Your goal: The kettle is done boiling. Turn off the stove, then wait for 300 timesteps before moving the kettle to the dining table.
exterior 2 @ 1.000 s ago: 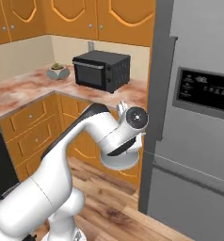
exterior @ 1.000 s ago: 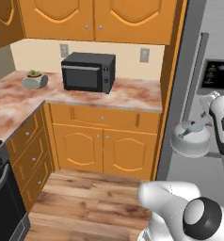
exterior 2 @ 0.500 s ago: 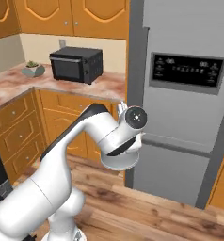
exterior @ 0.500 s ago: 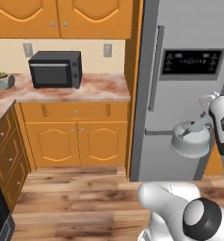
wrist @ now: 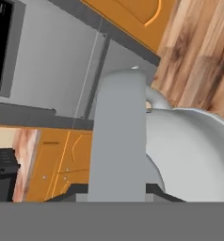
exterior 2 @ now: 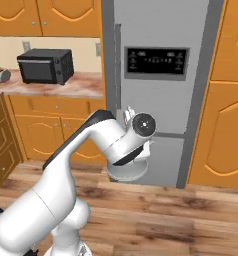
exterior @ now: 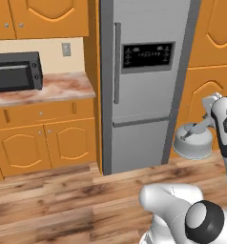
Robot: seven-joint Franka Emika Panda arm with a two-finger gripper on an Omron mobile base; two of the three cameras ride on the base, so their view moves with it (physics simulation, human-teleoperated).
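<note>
The silver-grey kettle (exterior: 193, 143) hangs in the air above the wooden floor, in front of the fridge's lower door. My gripper (exterior: 207, 125) is shut on its slanted handle. In the right base view the kettle (exterior 2: 127, 172) shows as a round grey base just under my bent wrist. In the hand view the flat grey handle (wrist: 120, 136) runs up between my fingertips (wrist: 159, 191), with the domed body (wrist: 191, 150) to its right. The stove and the dining table are out of view.
A tall grey fridge (exterior: 144, 81) with a dark display panel stands straight ahead. Left of it, a black microwave (exterior: 15, 71) sits on a marbled counter (exterior: 63, 88) over orange cabinets. Tall orange cupboards (exterior: 215, 66) stand to its right. Wooden floor (exterior: 63, 200) lies below.
The whole picture has slid left, so the base has turned right: the fridge is now in the centre and the microwave at the left edge. The kettle stays held in the gripper.
</note>
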